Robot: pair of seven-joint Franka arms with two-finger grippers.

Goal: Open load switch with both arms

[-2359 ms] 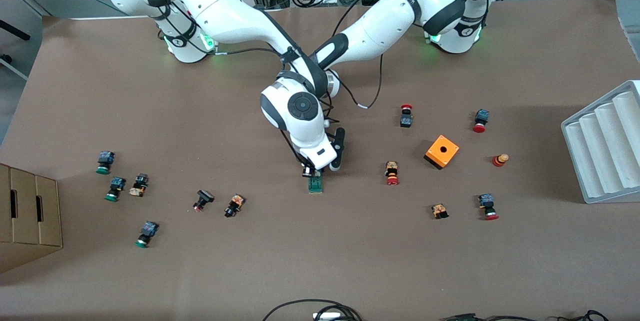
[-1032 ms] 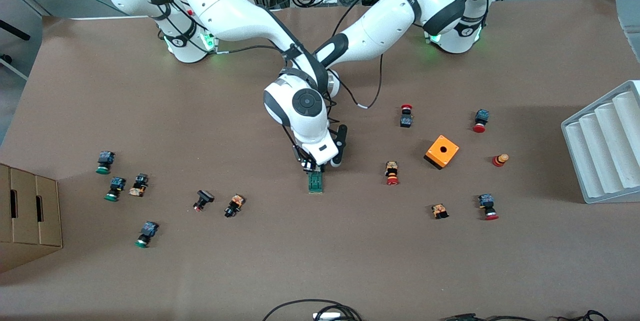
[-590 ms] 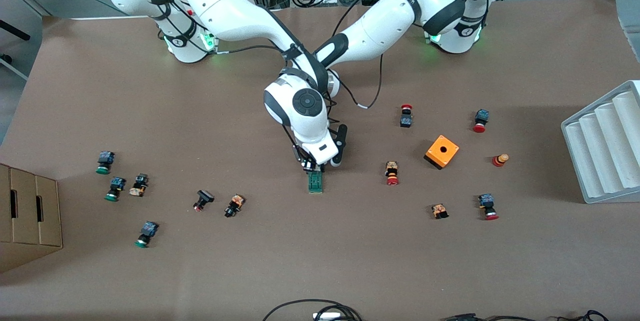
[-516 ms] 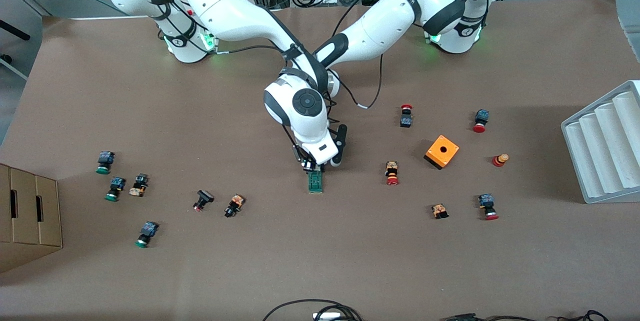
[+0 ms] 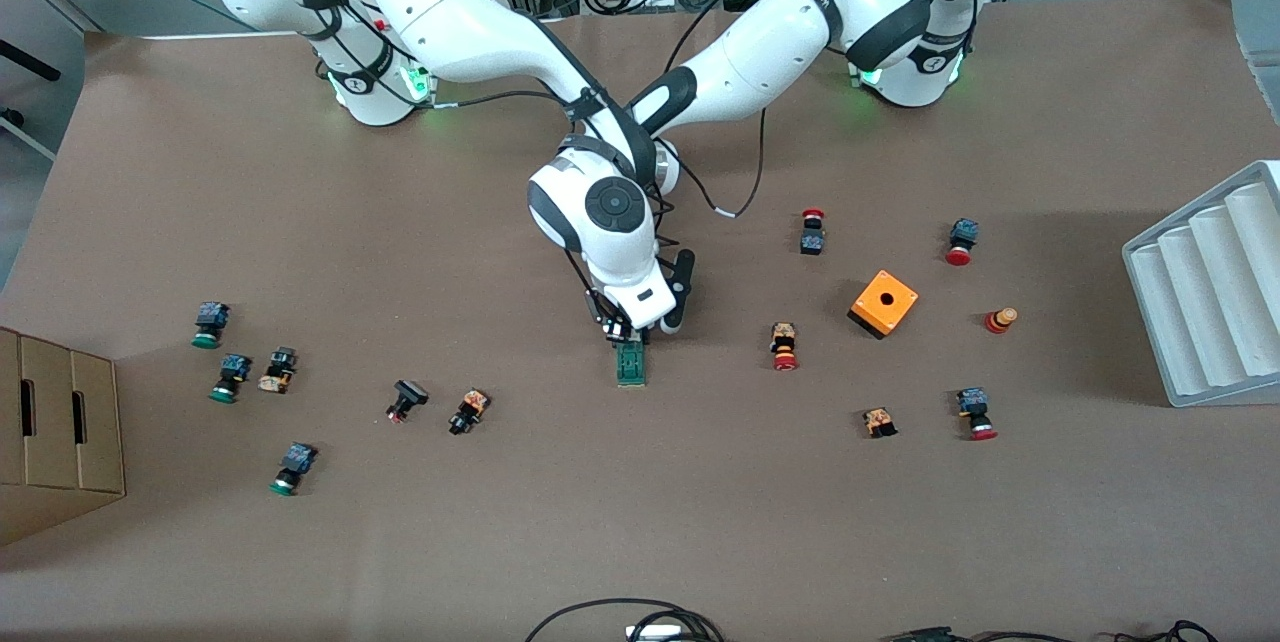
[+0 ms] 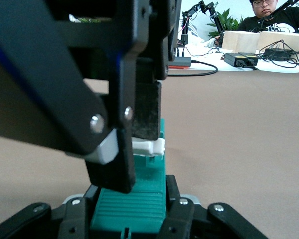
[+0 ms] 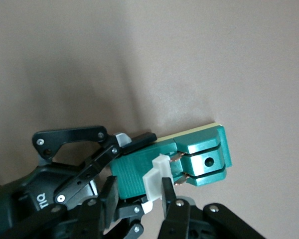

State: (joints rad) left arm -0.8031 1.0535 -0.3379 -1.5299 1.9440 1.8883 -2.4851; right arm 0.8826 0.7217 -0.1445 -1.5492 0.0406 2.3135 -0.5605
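Note:
The green load switch (image 5: 631, 365) lies mid-table, and its end farther from the front camera is under the right arm's hand. In the left wrist view, my left gripper (image 6: 130, 220) is shut on the green body (image 6: 139, 199), one finger on each side. My right gripper (image 7: 138, 195) comes down from above and is shut on the small white piece (image 7: 153, 181) of the switch. That white piece (image 6: 148, 147) also shows pinched between the right gripper's fingers (image 6: 146, 112). In the front view the right gripper (image 5: 622, 330) sits at the switch's end and hides most of the left gripper.
An orange box with a hole (image 5: 884, 302) and several red-capped push buttons, the closest (image 5: 784, 346), lie toward the left arm's end. Several more buttons, one (image 5: 469, 411), lie toward the right arm's end. A grey ribbed tray (image 5: 1210, 292) and a cardboard box (image 5: 55, 432) sit at the table's ends.
Since the earliest frame the right hand has shifted slightly away from the front camera, baring more of the green block. Over the last second nothing visibly moves.

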